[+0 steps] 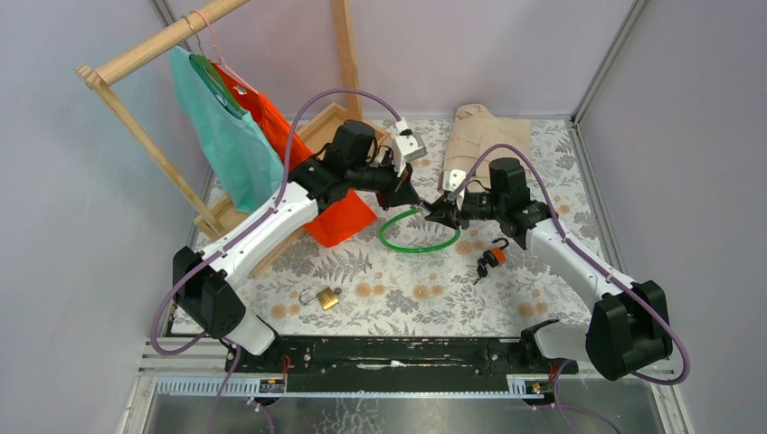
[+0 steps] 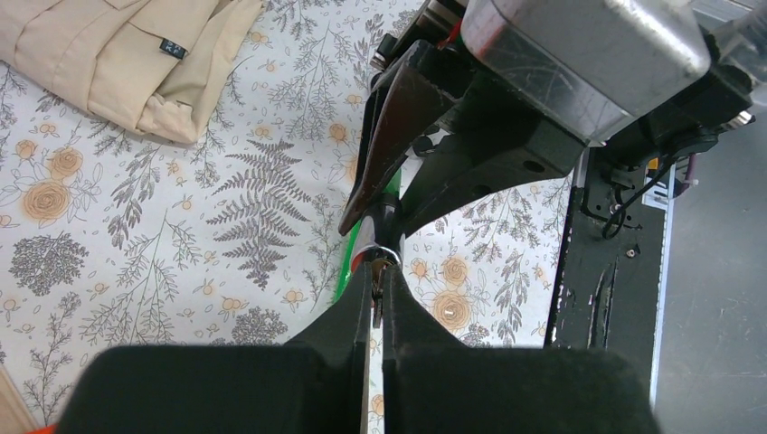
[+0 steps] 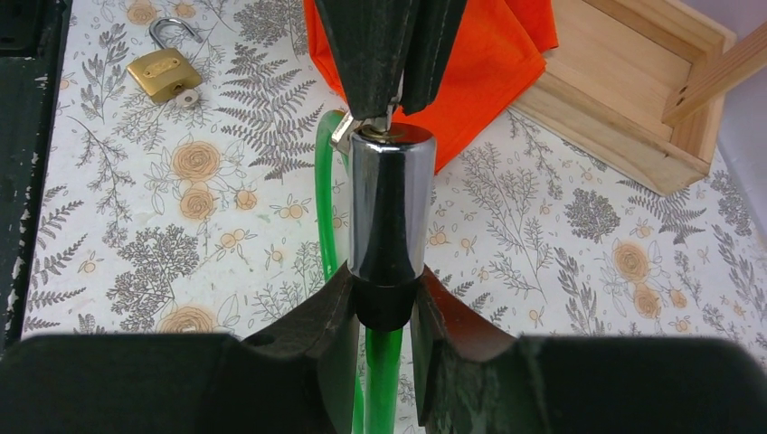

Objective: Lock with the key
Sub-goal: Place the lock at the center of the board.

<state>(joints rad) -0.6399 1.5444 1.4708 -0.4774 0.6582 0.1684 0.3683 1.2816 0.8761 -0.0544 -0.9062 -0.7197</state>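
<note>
rack [image 1: 154,45] back left with shirts [image 1: 231,136] hanging on it, folded garment [image 1: 479,136] back centre, cable lock [image 1: 418,237] held up in the middle, its barrel [image 3: 389,199] in right gripper [image 3: 384,298], key [image 3: 345,133] in left gripper [image 2: 375,276] right at the barrel's end, padlock [image 1: 326,297] front left, smaller padlock [image 1: 491,258] just right of the loop

Two padlocks [image 1: 327,297] [image 1: 491,258]; one cable lock [image 3: 391,199]; three garments [image 1: 231,136] [image 1: 339,217] [image 1: 479,136] (one folded); one rack [image 1: 145,50].
</note>
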